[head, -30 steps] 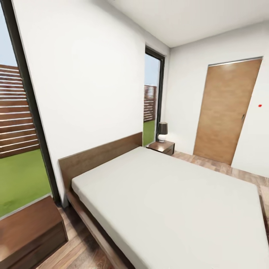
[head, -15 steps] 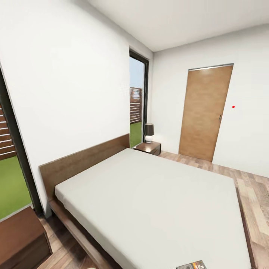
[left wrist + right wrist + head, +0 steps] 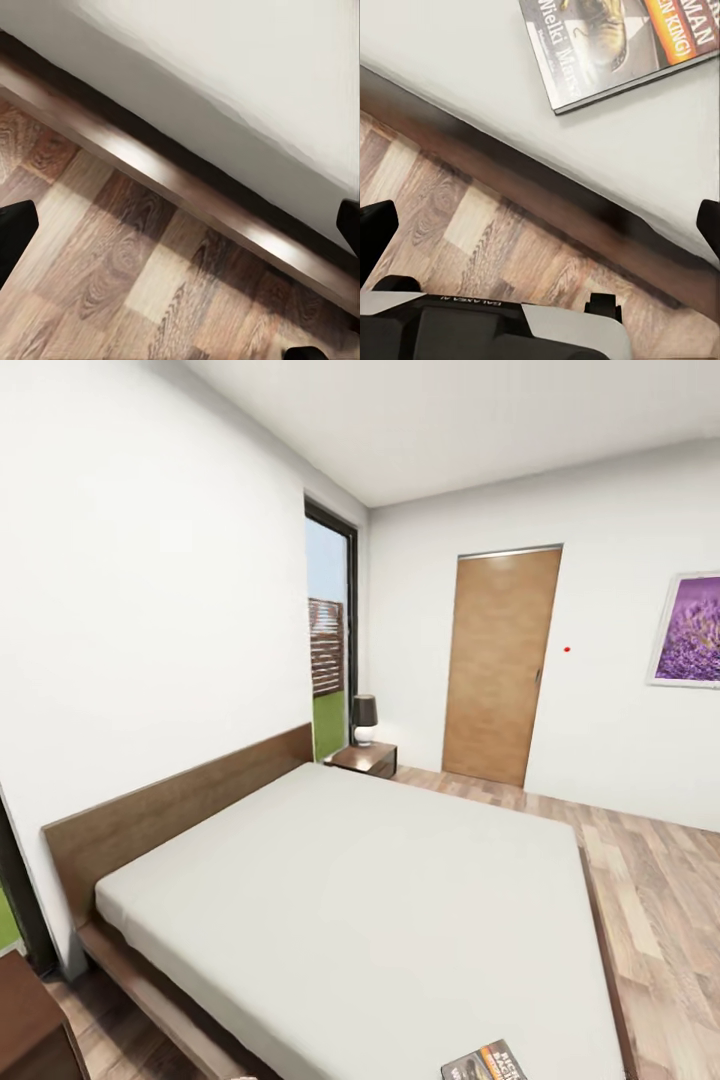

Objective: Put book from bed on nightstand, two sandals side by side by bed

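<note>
The bed (image 3: 370,890), pale mattress on a dark wooden frame, takes up most of the head view. The book (image 3: 487,1063) lies on its near corner, dark cover with an orange band. In the right wrist view the book (image 3: 615,45) rests flat close to the mattress edge, and my right gripper (image 3: 540,229) hangs open over the bed frame and floor, apart from it. My left gripper (image 3: 180,232) is open too, above the floor beside the bed frame (image 3: 187,195). One nightstand (image 3: 366,758) stands at the far side, another (image 3: 30,1030) at the near left. The sandals are out of view.
A lamp (image 3: 364,717) stands on the far nightstand beside a tall window (image 3: 328,650). A brown door (image 3: 497,665) and a purple picture (image 3: 690,630) are on the far wall. Wood-plank floor (image 3: 660,900) runs along the bed's right side.
The head view has swung to the right, so bed, window and door have slid left in the picture. The book and the purple picture have come into view.
</note>
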{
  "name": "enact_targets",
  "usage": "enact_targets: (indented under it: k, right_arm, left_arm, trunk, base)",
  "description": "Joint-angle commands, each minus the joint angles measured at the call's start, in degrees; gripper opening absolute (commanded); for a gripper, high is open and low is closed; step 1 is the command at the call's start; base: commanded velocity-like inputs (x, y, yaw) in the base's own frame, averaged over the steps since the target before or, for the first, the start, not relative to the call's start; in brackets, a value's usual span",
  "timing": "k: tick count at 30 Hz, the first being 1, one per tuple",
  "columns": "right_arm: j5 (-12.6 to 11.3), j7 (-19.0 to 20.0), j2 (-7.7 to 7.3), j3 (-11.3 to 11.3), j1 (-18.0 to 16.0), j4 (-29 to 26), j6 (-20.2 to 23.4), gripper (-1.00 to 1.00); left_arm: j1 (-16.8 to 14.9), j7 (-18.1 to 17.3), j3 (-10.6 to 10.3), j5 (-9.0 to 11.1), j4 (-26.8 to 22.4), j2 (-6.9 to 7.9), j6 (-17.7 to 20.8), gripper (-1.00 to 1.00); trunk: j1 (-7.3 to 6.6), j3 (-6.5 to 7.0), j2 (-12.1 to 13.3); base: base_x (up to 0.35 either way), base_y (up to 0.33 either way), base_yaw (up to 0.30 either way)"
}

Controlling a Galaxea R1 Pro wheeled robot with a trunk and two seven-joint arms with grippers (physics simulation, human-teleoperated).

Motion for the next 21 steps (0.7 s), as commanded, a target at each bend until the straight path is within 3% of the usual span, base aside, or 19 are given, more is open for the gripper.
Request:
enact_targets:
  k: [1, 21]
  right_arm:
    - [-0.5, 0.31, -0.01, -0.14, -0.1, 0.3, -0.28, 1.0]
    - [-0.47, 0.29, -0.01, -0.14, -0.1, 0.3, -0.28, 1.0]
  left_arm:
    - [-0.01, -0.13, -0.48, 0.58, 0.05, 0.03, -0.21, 1.0]
    - [-0.01, -0.13, -0.48, 0.58, 0.07, 0.02, -0.21, 1.0]
  trunk:
    - [0.02, 0.04, -0.03]
    - [0.02, 1.23, -0.03]
  base:
    - [0.0, 0.0, -0.253]
    - [0.0, 0.0, -0.253]
